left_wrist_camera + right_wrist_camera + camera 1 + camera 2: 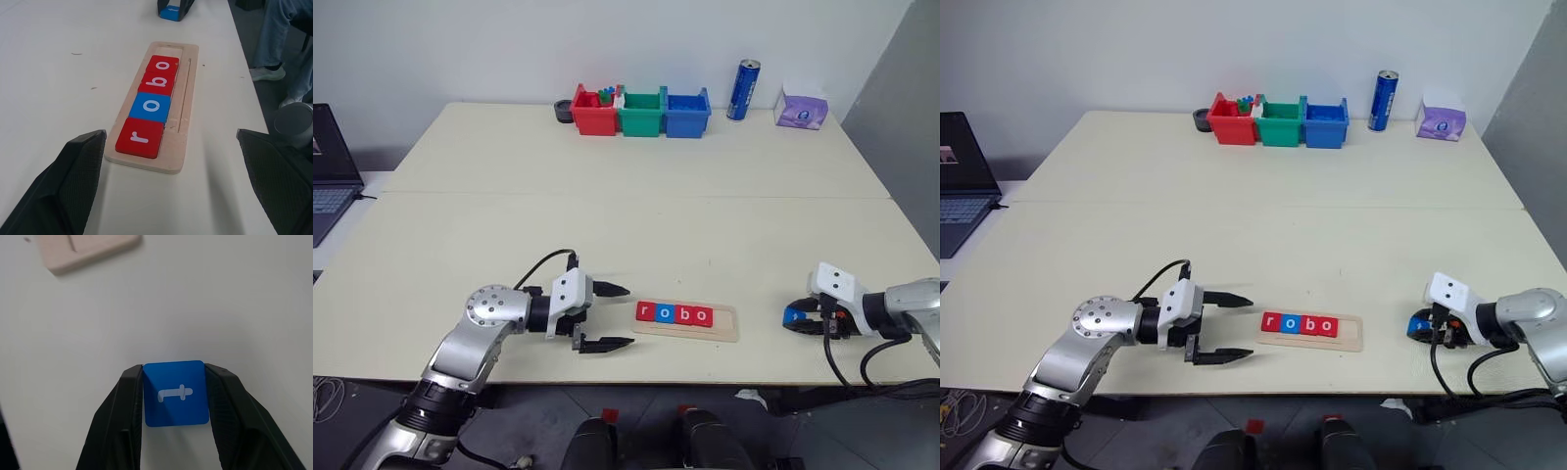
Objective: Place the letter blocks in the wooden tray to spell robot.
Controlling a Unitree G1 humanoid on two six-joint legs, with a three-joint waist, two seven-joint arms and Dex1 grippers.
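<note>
Pinching the blue "t" block (174, 392) from both sides, the right pincer (173, 396) has its two black fingers pressed against the block's edges, down at the bench (607, 225). The wooden tray (724, 324) lies off to the robot's left of this pincer, a little way apart. The tray is long from side to side. It already has four blocks in it: red "r" (141, 137), blue "o" (151, 106), red "b" (157, 82) and red "o" (163, 65). The free spot is at the tray's right end, the end nearest the right pincer. So I think the "t" must travel left to that spot. The left pincer (607, 316) is spread wide, just beside the tray's left end, holding nothing.
</note>
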